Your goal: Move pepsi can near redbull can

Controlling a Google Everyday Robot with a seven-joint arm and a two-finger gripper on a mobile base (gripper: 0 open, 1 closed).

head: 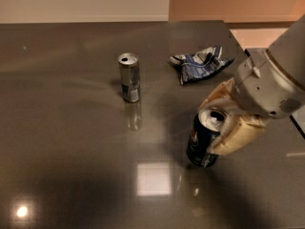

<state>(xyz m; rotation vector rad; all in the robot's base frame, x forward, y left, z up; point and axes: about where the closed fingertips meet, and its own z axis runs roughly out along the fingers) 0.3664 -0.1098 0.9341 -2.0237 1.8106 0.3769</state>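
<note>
Item one: my gripper (pixel 220 120), over the right-hand part of the surface (pixel 62 142), roughly midway between the far and near edges. Its cream fingers (pixel 238 135) stand on either side of the upper part of the pepsi can (pixel 200 142) and look clamped on it just below the open silver top. Item two: the pepsi can itself, dark navy with the round logo facing left, held tilted with its top leaning toward the right edge. Its base hangs just clear of the surface. Item three: the redbull can (pixel 129 78), slim and silver, upright, set toward the far edge and left of the middle, well apart from the pepsi can. Item four: a crumpled blue-and-white foil bag (pixel 200 63), lying near the far right corner, between neither can. Step in hand, as I judge it: grasp made, carrying stage, with the gap to the redbull can not yet closed. The next move calls for travel toward the far left, with the load passing in front of the bag. It should end with the pepsi can set upright just beside the redbull can without knocking that narrow can over.
</note>
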